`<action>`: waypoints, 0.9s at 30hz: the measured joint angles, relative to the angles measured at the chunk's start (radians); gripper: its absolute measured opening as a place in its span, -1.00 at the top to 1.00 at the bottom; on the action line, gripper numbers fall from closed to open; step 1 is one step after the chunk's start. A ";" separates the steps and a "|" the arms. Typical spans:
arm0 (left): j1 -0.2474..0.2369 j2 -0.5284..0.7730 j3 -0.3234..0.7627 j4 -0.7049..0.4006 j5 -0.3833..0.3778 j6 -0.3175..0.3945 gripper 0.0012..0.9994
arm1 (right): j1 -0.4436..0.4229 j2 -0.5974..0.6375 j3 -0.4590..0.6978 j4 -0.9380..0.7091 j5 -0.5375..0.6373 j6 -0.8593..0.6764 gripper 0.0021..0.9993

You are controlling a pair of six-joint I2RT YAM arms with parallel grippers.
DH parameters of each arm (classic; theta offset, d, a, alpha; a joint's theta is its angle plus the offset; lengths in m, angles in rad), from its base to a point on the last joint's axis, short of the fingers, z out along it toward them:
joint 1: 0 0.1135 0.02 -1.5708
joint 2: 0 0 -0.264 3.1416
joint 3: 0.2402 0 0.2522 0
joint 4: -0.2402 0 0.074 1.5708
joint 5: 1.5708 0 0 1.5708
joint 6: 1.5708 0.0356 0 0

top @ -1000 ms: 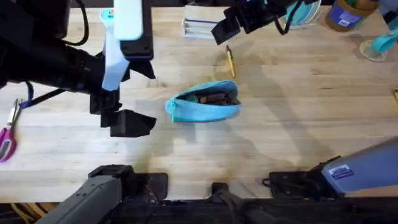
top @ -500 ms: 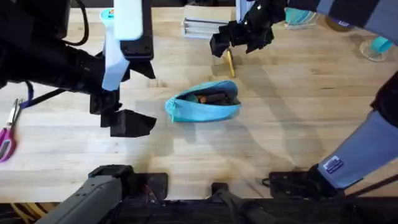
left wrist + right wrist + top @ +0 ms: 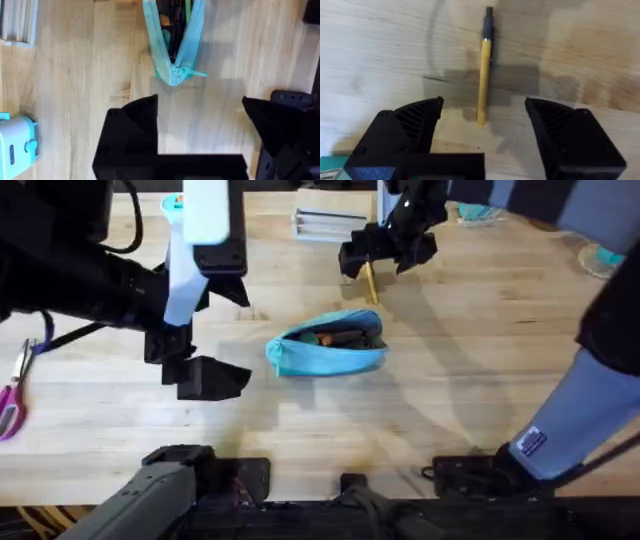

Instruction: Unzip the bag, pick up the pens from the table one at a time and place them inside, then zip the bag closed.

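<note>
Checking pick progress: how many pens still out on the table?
1. A yellow pen lies on the table beyond the open bag, between the right gripper's open fingers. Dark items already sit inside the bag; they cannot be counted.

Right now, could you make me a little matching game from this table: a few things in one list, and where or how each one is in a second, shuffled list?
Things:
1. turquoise pencil pouch
2. yellow pen
3. pink-handled scissors
4. right tool

States:
A. at the table's left edge
B. open, poised above the pen
C. unzipped, with pens inside
D. lying flat on bare wood, held by nothing

Pairs: 1-C, 2-D, 3-A, 4-B
</note>
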 joint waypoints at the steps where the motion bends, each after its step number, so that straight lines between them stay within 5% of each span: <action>1: 0.000 0.000 0.000 0.000 0.000 0.000 -0.99 | 0.000 0.020 0.000 0.003 0.000 0.000 -1.00; 3: 0.000 0.000 0.000 0.000 0.000 0.000 -0.99 | 0.000 0.095 0.000 0.006 0.003 0.000 -1.00; 20: 0.000 0.000 0.000 0.000 0.000 0.000 -0.99 | 0.006 0.110 0.017 -0.004 0.014 0.003 -0.97; 24: 0.000 0.000 0.000 0.000 0.000 0.000 -0.99 | 0.003 0.109 0.017 -0.004 0.023 0.003 -0.27; 27: 0.000 0.000 0.000 0.000 0.000 0.000 -0.99 | -0.002 0.109 0.017 -0.002 0.026 0.005 0.49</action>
